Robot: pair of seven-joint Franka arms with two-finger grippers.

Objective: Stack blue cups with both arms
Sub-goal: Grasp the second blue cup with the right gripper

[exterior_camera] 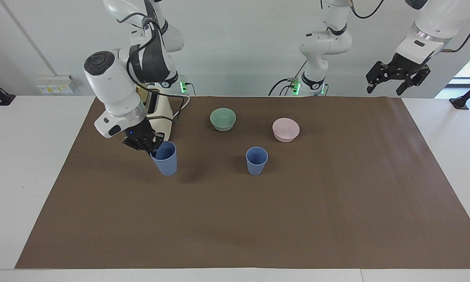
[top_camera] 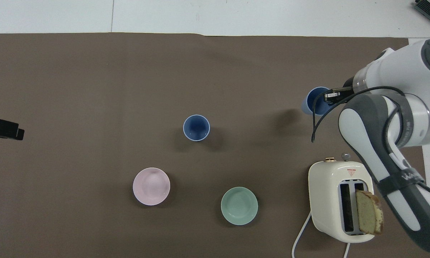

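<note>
Two matte blue cups, tapered, no handles. Held cup (exterior_camera: pixel 165 158) is up off the brown paper mat (exterior_camera: pixel 258 219), rim pinched by the right gripper (exterior_camera: pixel 147 143), which is clamped on it; shadow on the mat beside it. Taking the overhead view as a clock face, held cup sits around 3 o'clock, free cup (exterior_camera: pixel 256 160) upright near the centre. Two shallow smooth bowls at 6–7 o'clock: one mint (exterior_camera: pixel 223 119), one pink (exterior_camera: pixel 285 129). One glossy cream toaster (top_camera: pixel 338 200) at 5 o'clock, one bread slice (top_camera: pixel 369 216) in a slot. Left gripper (exterior_camera: pixel 396 76) hangs in the air over the mat's edge at the left arm's end, fingers spread, holding nothing; that arm waits.
</note>
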